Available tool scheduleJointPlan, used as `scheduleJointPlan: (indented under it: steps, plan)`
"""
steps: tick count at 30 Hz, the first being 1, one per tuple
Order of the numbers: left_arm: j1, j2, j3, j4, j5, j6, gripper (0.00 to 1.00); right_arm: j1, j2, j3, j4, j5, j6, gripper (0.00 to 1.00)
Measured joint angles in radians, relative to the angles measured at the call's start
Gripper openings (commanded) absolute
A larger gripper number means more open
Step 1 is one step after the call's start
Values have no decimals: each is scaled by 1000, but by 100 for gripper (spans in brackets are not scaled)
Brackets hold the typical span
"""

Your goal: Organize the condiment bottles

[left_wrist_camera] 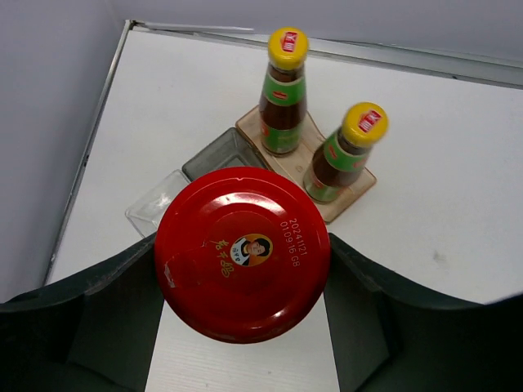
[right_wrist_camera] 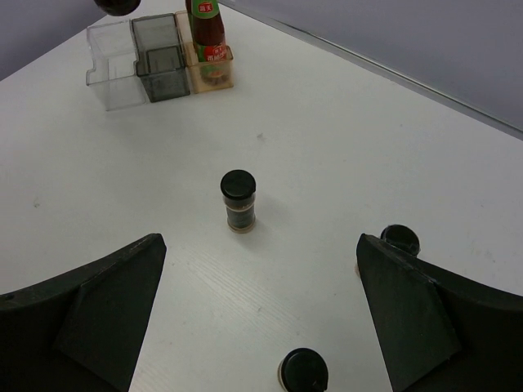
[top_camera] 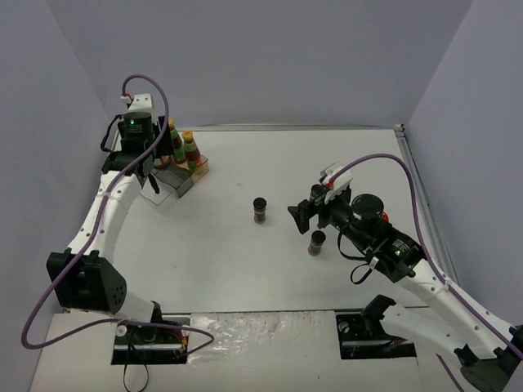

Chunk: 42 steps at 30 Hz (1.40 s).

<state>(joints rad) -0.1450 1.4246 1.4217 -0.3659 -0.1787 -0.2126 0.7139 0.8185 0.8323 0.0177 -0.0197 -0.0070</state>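
My left gripper (top_camera: 149,170) is shut on a squat red-lidded jar (left_wrist_camera: 243,253) and holds it above the table just in front of the stepped rack (left_wrist_camera: 159,204). Two yellow-capped sauce bottles (left_wrist_camera: 283,94) (left_wrist_camera: 347,151) stand upright on the rack's tan step. My right gripper (right_wrist_camera: 260,245) is open and empty. A black-capped spice jar (right_wrist_camera: 239,200) stands ahead of it, a second (right_wrist_camera: 400,239) by its right finger and a third (right_wrist_camera: 303,371) beneath it. The top view shows three spice jars (top_camera: 260,210) (top_camera: 317,242). A red lid edge (top_camera: 384,217) shows beside the right arm.
The rack's clear and grey steps (right_wrist_camera: 135,57) hold nothing. The rack sits near the back left corner, close to the left wall and the table's metal edge (left_wrist_camera: 98,139). Walls enclose the table on three sides.
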Motion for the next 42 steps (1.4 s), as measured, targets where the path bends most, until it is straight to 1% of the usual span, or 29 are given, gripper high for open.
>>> scheduleJointPlan:
  steps: [3,9,15,32,34,38,39,42]
  plan:
    - [51,76,30,17,8,6,0,0,0,5,0,-8,6,100]
    - [98,225,50,41,61,4,0,0,0,8,-1,-22,19,100]
    - [129,362,84,105,99,0,0,0,3,8,-8,-32,24,100]
    - [140,504,141,176,96,25,0,-2,9,8,-27,-33,30,100]
    - [141,523,144,185,92,27,6,-2,9,8,-30,-27,30,100]
    - [141,533,151,196,85,28,10,-6,7,8,-35,-12,30,100]
    - [141,533,151,197,84,28,18,-7,6,8,-37,-5,30,100]
    - [141,534,151,198,84,28,50,-8,5,8,-48,27,36,100]
